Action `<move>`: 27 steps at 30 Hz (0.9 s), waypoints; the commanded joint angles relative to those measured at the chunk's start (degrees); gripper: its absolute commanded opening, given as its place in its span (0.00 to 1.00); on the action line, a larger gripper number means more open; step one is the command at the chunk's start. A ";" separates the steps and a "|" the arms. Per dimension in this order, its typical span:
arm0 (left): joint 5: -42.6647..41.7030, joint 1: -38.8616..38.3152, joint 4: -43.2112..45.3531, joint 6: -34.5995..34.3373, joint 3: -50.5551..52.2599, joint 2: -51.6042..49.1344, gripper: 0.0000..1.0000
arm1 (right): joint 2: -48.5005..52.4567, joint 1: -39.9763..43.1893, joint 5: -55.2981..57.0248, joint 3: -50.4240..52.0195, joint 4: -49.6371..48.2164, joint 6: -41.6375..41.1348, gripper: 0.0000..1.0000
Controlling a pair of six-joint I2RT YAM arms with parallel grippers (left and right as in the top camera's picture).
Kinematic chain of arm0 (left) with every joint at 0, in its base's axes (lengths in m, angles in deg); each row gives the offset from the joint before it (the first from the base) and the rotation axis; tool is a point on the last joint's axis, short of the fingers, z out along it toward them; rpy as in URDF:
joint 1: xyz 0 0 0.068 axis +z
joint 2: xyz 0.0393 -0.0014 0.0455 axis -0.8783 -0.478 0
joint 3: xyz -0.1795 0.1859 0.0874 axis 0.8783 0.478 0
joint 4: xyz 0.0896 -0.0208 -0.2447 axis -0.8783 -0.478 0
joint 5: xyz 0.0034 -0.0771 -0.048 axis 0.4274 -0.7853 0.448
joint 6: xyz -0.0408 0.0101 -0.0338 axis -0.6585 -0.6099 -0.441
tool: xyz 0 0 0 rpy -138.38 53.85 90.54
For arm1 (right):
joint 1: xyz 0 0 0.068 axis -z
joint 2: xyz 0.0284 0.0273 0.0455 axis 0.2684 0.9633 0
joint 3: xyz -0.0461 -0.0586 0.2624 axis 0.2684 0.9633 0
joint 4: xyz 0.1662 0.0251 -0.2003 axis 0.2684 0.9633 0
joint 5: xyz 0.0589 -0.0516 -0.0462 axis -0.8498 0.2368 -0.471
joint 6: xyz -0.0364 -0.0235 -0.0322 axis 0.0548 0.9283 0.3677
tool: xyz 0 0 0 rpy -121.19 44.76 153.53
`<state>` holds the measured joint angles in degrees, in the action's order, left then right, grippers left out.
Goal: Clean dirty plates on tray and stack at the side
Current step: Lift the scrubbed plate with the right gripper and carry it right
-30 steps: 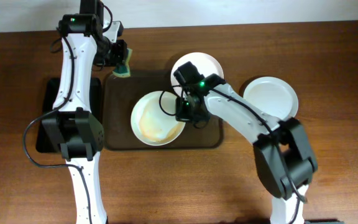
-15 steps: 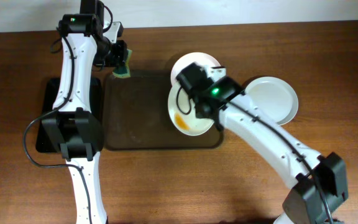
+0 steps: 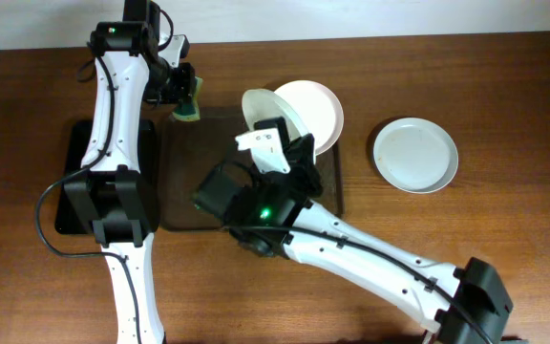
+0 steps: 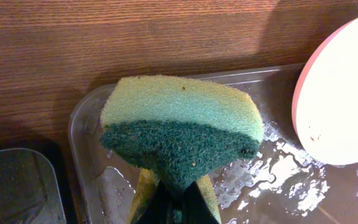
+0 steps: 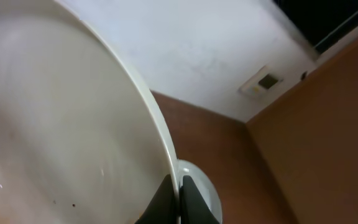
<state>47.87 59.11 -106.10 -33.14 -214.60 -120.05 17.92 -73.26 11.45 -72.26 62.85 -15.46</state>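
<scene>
My right gripper is raised high over the brown tray, shut on the rim of a white plate that it holds tilted on edge. In the right wrist view the fingertips pinch this plate, whose face shows small dark specks. A second plate lies at the tray's far right corner. A third plate lies on the table to the right. My left gripper is shut on a green-and-yellow sponge over the tray's far left corner.
A smaller black tray lies left of the brown tray and shows in the left wrist view. The brown tray's floor is wet. A white plate's edge shows at the right of the left wrist view.
My right arm has lifted the plate off the tray, tipped it on edge and swung it toward the tray's far side, rising close to the camera. The left arm has not moved.
</scene>
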 commanded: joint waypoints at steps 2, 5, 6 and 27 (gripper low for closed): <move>0.22 -0.13 -0.07 -0.35 -0.59 0.44 0.01 | -0.09 -0.90 5.35 -0.96 -0.44 -0.68 0.04; 0.22 -0.13 -0.04 -0.35 -0.59 0.44 0.01 | -0.09 -0.92 5.33 -0.96 -0.44 -0.68 0.04; 0.22 -0.13 -0.04 -0.35 -0.59 0.44 0.01 | -0.09 -0.92 5.33 -0.96 -0.44 -0.70 0.04; 0.24 -0.13 -0.11 -0.35 -0.59 0.44 0.01 | -10.08 30.45 -66.40 -2.23 1.18 3.39 0.04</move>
<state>47.89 59.11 -106.12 -33.14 -214.60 -120.05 11.25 -51.69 -34.12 -73.07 63.92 -15.04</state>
